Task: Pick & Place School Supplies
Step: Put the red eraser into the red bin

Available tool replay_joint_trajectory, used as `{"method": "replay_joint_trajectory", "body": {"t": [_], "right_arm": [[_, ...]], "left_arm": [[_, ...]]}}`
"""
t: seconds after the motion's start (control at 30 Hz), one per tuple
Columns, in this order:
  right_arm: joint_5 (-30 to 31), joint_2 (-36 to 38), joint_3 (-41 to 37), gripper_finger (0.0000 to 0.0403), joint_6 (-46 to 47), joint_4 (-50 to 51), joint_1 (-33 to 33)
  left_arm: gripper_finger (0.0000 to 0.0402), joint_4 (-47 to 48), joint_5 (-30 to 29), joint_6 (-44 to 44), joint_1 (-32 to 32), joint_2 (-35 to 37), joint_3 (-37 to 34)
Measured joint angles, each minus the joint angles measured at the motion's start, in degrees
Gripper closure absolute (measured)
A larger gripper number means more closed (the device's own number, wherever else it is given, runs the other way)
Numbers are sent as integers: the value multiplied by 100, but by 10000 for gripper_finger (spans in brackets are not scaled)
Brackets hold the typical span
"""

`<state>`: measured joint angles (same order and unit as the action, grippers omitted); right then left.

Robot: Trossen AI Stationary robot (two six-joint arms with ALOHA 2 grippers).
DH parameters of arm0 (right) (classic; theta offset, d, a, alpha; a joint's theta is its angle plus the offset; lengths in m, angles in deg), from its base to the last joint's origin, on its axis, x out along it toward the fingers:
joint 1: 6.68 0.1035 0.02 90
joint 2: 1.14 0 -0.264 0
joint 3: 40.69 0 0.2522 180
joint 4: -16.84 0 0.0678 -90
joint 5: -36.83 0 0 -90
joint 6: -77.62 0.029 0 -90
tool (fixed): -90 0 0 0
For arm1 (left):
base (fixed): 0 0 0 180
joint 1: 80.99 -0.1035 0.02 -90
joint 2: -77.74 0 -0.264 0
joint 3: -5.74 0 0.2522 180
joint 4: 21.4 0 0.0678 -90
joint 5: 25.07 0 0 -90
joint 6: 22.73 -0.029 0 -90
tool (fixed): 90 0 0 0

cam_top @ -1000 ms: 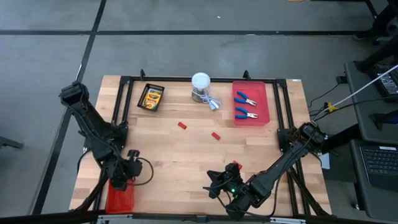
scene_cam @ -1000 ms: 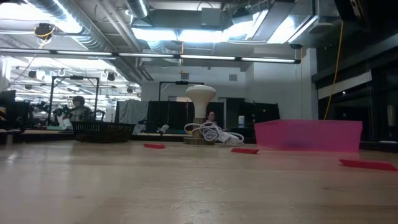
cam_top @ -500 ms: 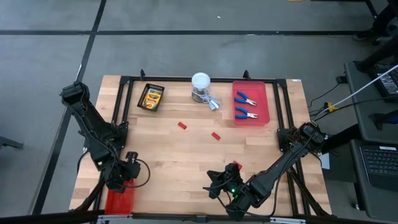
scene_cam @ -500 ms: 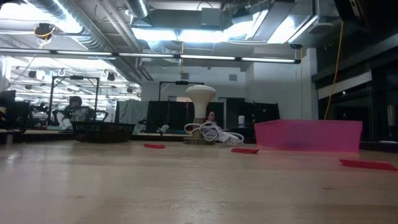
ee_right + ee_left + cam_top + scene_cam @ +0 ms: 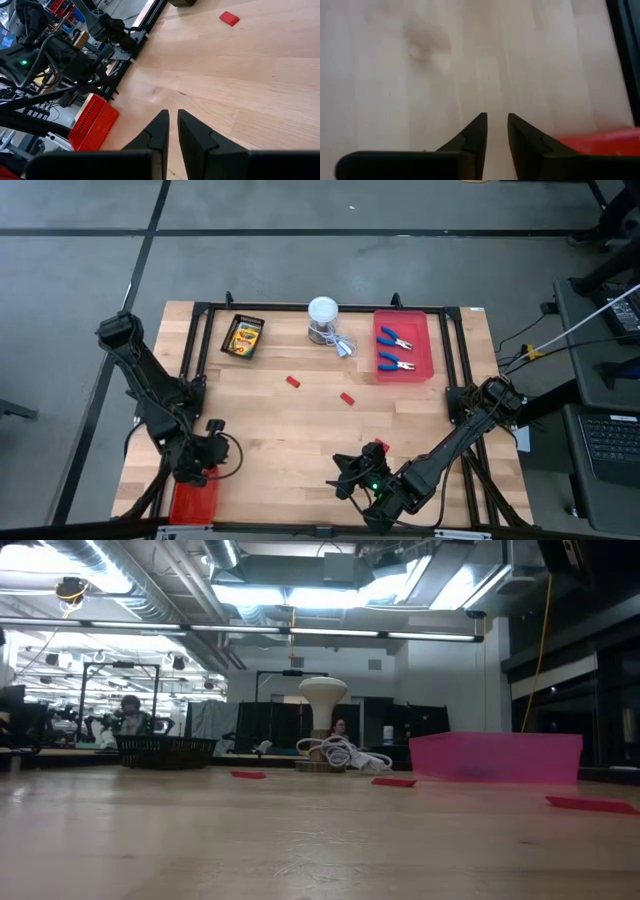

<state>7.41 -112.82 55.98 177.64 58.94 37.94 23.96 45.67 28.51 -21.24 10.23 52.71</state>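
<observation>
My left gripper (image 5: 192, 470) (image 5: 496, 120) hangs open over bare wood, just beyond the far end of a red tray (image 5: 193, 500) (image 5: 600, 141), with nothing between its fingers. My right gripper (image 5: 341, 480) (image 5: 173, 114) waits near the front edge; a narrow gap shows between its empty fingers. A crayon box (image 5: 243, 336) lies flat in a black tray (image 5: 228, 332) at the back left. Two blue-handled pliers (image 5: 398, 339) (image 5: 396, 362) lie in a pink tray (image 5: 425, 345). Red blocks lie flat on the wood (image 5: 293, 381) (image 5: 347, 397) (image 5: 377, 447).
A white round-topped container (image 5: 323, 318) (image 5: 323, 700) with a coiled cable stands at the back middle. A black frame (image 5: 200, 310) runs along the table's edges. Bare wood (image 5: 280, 430) lies between the two arms. People show in the room behind, in the low view.
My left gripper has turned a little at the wrist by the red tray's far end and has kept its place. Nothing on the table has moved.
</observation>
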Motion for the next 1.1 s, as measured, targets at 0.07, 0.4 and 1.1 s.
{"method": "replay_joint_trajectory", "body": {"t": [0.07,0.4,1.1], "right_arm": [[0,0,0,360,0,0,0],[0,0,0,360,6,2,0],[111,0,2,360,290,66,0]], "left_arm": [[322,-7,-86,-87,-122,0,0],[315,-196,243,-1999,-2046,0,2],[263,-81,2725,-7720,-6193,-2211,1088]]}}
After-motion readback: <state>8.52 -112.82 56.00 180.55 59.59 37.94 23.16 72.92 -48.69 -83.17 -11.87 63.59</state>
